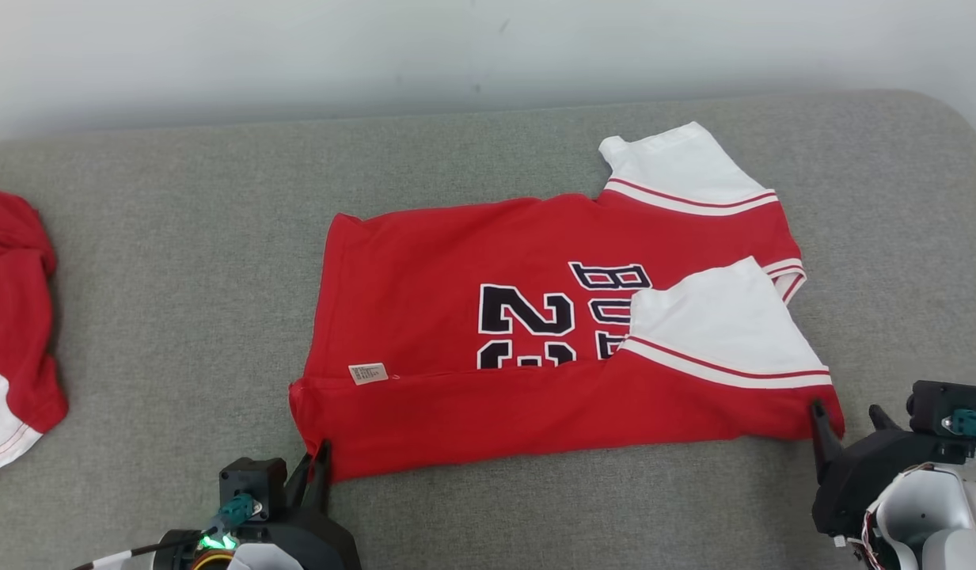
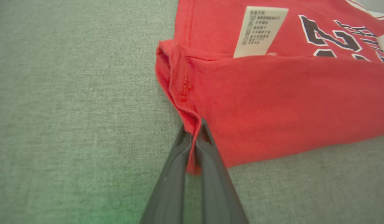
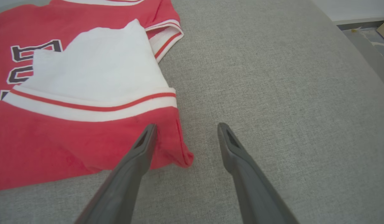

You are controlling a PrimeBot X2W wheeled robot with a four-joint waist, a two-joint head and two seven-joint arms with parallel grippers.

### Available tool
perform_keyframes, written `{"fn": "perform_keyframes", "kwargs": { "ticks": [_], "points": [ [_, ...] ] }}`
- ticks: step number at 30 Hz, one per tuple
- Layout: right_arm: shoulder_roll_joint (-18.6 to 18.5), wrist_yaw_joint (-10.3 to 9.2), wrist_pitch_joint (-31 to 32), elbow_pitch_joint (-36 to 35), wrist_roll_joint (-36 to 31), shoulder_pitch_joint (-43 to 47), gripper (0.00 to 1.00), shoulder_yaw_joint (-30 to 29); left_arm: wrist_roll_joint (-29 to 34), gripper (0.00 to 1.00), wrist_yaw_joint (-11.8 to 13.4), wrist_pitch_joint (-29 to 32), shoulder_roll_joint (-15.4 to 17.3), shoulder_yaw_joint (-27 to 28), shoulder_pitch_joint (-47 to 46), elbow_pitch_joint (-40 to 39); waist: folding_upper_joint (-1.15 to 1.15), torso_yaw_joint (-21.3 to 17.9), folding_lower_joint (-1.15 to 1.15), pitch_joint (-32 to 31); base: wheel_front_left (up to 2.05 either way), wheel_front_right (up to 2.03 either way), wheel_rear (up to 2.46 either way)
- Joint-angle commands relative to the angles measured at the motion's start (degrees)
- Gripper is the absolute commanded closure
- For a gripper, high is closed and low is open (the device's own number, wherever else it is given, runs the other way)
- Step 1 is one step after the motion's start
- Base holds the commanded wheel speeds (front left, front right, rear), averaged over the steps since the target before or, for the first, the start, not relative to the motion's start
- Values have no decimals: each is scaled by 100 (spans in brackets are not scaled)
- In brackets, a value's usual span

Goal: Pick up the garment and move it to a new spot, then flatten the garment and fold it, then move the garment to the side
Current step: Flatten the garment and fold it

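At the centre of the head view, the red garment [image 1: 535, 317] lies spread on the grey upholstered surface [image 1: 179, 277], its near long edge turned over onto itself in a band. Black numerals and letters with white outlines show on its top face, partly covered by a white sleeve [image 1: 717, 317] folded inward at about 3 o'clock of the garment. A second white sleeve [image 1: 681, 170] sticks out at about 1 o'clock. A small white label [image 1: 368, 373] lies at the fold line near the garment's 8 o'clock corner.

The left gripper [image 1: 317, 467] sits at 7 o'clock of the head view, clenched on that near corner. In the left wrist view its two dark fingers [image 2: 176, 174] pinch a ridge of red hem between them, just below the label [image 2: 260, 31].

The right gripper [image 1: 845, 412] is at 4 o'clock, released, its fingers wide apart. In the right wrist view one finger [image 3: 142, 149] lies over the garment's near corner and the other over bare grey fabric, with the corner tip between them; whether either touches the cloth I cannot tell.

Another red and white garment [image 1: 13, 317] lies apart at 9 o'clock.
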Motion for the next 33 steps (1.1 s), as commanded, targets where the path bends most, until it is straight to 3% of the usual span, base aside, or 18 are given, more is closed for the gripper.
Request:
{"fn": "perform_keyframes", "kwargs": {
  "ticks": [1,5,6,7,8,10,17,22,31,32,33],
  "points": [
    [23,-13,54,63,-3,-64,0,11,-36,100,-4,19,-6,-34,83,48,0,45,0,43,0,0,0],
    [28,-13,105,257,49,-138,2,21,-25,100,-13,-7,-1,-62,45,22,0,85,0,83,0,0,0],
    [29,-13,125,293,26,-152,22,43,-12,100,-18,-8,1,-74,30,13,0,95,0,88,0,0,0],
    [29,-13,125,293,26,-152,22,43,-12,100,-18,-8,1,-74,30,13,0,95,0,88,0,0,0],
    [28,-13,139,314,-24,-165,65,77,-3,100,-24,-14,1,-89,20,4,0,104,0,92,0,0,0],
    [28,-13,174,339,-83,-146,100,181,9,100,-34,-23,-1,-115,17,-4,0,122,0,88,0,0,0],
    [25,-13,415,178,40,186,100,365,-35,100,-106,10,137,-198,304,-115,0,80,0,-89,0,0,0],
    [-127,-13,991,-235,497,749,100,467,-148,100,-185,128,353,-263,810,-334,0,41,0,-346,0,0,0],
    [-203,-14,1471,-968,770,1440,100,232,-393,100,-56,409,647,-208,1501,-963,0,16,0,-603,0,0,0],
    [-183,-14,1500,-992,782,1458,85,240,-440,100,-80,502,647,-251,1560,-1025,0,13,0,-613,0,0,0],
    [-160,-13,1578,-987,814,1481,0,220,-458,78,-73,524,649,-256,1585,-1111,0,11,0,-620,0,0,0]
  ]
}}
